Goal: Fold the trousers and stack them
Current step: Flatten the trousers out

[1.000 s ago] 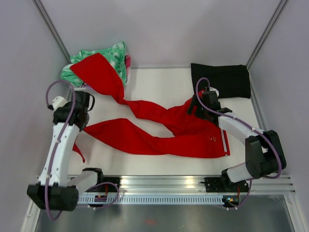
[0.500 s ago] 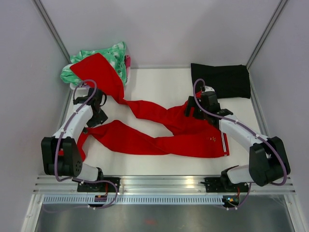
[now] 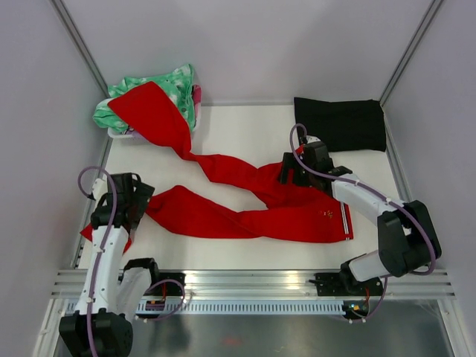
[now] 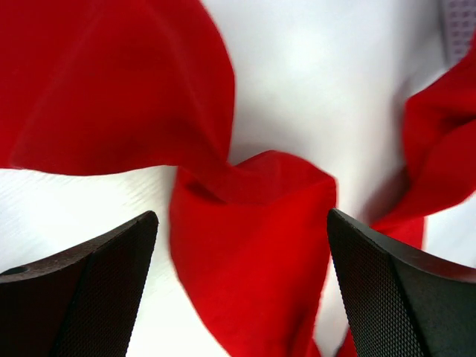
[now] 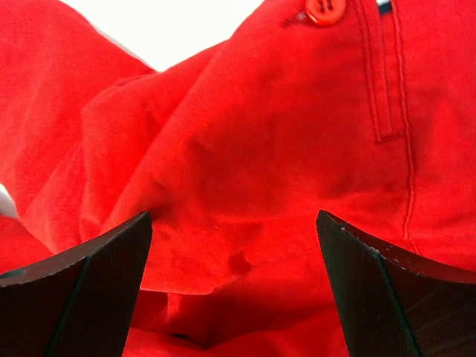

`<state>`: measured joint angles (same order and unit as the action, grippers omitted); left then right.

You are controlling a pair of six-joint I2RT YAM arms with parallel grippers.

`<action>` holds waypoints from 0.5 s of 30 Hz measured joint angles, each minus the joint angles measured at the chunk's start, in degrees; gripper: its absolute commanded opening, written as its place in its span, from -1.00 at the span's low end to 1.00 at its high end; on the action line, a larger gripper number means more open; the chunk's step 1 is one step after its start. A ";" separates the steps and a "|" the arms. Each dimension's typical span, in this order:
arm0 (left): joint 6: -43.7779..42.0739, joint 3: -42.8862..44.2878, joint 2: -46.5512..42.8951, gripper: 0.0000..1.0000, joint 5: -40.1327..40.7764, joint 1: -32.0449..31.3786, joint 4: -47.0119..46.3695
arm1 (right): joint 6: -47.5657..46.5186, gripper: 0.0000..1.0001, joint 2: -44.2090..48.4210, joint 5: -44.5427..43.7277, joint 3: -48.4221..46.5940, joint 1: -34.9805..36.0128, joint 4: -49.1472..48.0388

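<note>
- Trousers (image 3: 245, 212) lay unfolded across the bench (image 3: 245, 130): waistband near the right edge, one leg reaching the far left corner over a green-and-white garment (image 3: 178, 82), the other toward the left edge.
- Bright red, white-striped waistband trim, twisted and creased.
- Soft, light, limp cloth; probably best gripped at waistband and hems.
- Left end effector (image 4: 242, 245) spread over a leg fold, pinching nothing; right end effector (image 5: 234, 245) spread above the waist.

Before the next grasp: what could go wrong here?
One leg of the trousers lies over the green-and-white garment; pulling may drag it along. Below the open left gripper the leg is twisted; folding could trap the twist. The open right gripper, over bunched cloth, might pinch extra layers.
</note>
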<state>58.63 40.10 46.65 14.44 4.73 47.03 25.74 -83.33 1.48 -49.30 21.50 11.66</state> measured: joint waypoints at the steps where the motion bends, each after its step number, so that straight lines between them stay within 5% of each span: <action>1: 0.61 0.33 -0.24 0.99 -0.85 0.79 -1.20 | -0.17 0.96 -0.13 0.20 -0.24 0.04 0.02; 6: 8.24 -1.29 -3.28 0.99 -2.19 2.34 -3.48 | -0.55 0.96 -0.31 1.36 -1.07 0.04 -0.39; 12: 21.27 -13.62 -21.99 0.90 0.59 3.02 -3.52 | -0.61 0.96 -2.58 3.37 -1.64 0.04 -0.74; 15: 25.00 -14.73 -24.37 0.90 4.61 3.08 -2.34 | -1.05 0.96 -4.52 4.59 -2.64 0.04 -0.76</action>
<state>83.64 25.36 22.28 19.05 7.81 44.69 24.69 -87.85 6.07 -51.94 21.54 10.90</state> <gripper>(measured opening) 0.952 0.979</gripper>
